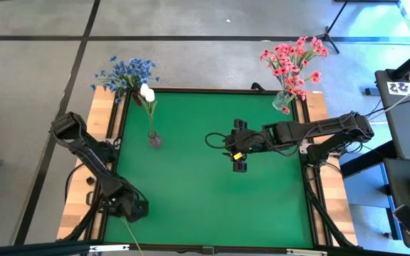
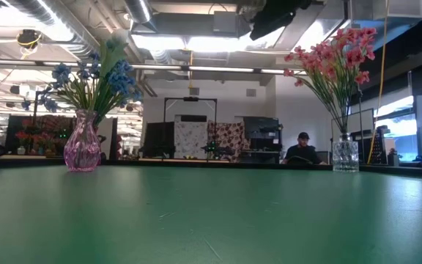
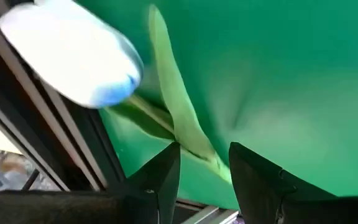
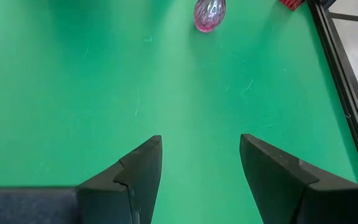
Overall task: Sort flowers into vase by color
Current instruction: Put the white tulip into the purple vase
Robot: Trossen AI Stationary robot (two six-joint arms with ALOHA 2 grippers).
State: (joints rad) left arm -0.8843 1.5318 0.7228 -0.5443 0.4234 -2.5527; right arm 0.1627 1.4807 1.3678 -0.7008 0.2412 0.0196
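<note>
overhead, the left gripper (image 1: pixel 135 211) sits at the near left corner of the green table (image 1: pixel 212 206), its fingers (image 3: pixel 160 180) narrowly parted around the thin green stem of a white flower (image 3: pixel 73 59), whose pale bud shows just ahead in the left wrist view. the right gripper (image 1: pixel 240 165) hovers over mid-table, fingers (image 4: pixel 135 174) spread wide and holding nothing. a pink glass vase (image 1: pixel 154 139) on the left part of the mat holds a white bud (image 1: pixel 146 92). blue flowers (image 1: pixel 127 72) stand at the far left corner, pink flowers (image 1: pixel 294 60) in a clear vase (image 2: pixel 345 155) at the far right corner. a label (image 1: pixel 406 88) at the right edge bears letters too small to read reliably.
</note>
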